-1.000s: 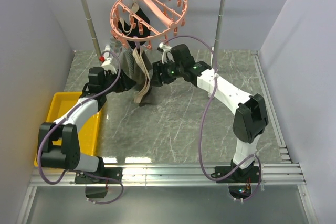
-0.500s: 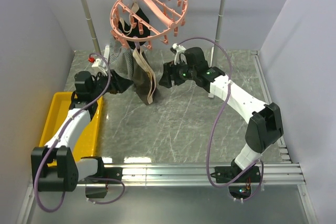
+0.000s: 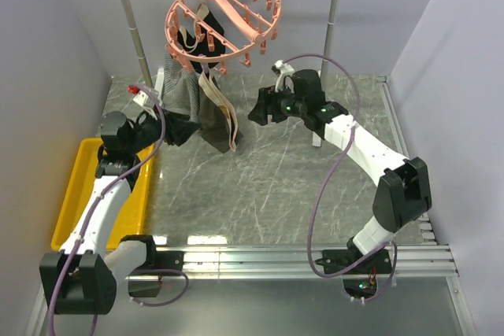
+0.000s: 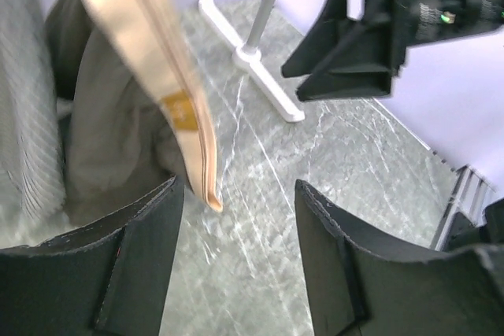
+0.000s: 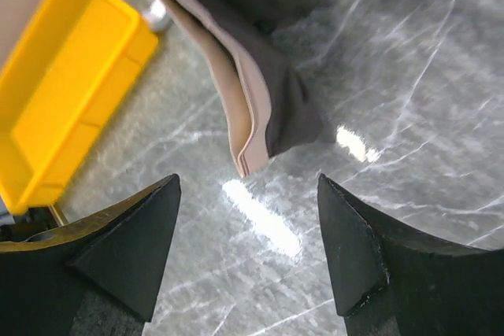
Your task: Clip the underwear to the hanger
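The salmon-pink round hanger point(image 3: 224, 17) hangs by its hook from the white rail. The dark grey-brown underwear point(image 3: 211, 116) with its tan waistband point(image 3: 227, 125) hangs from the hanger's front pegs, clear of the table. It shows in the left wrist view point(image 4: 110, 139) with the waistband point(image 4: 169, 68), and in the right wrist view point(image 5: 276, 76). My left gripper point(image 3: 179, 129) is open and empty just left of the underwear. My right gripper point(image 3: 258, 109) is open and empty to its right, apart from it.
A light grey patterned cloth point(image 3: 179, 88) and a black garment point(image 3: 189, 43) also hang from the hanger. A yellow tray point(image 3: 79, 186) sits at the table's left. The white rail's posts point(image 3: 130, 21) and foot point(image 4: 252, 60) stand at the back.
Both arms have drawn back from the underwear, the left one upwards and the right one rightwards. The underwear now hangs free from the hanger and has swung a little.
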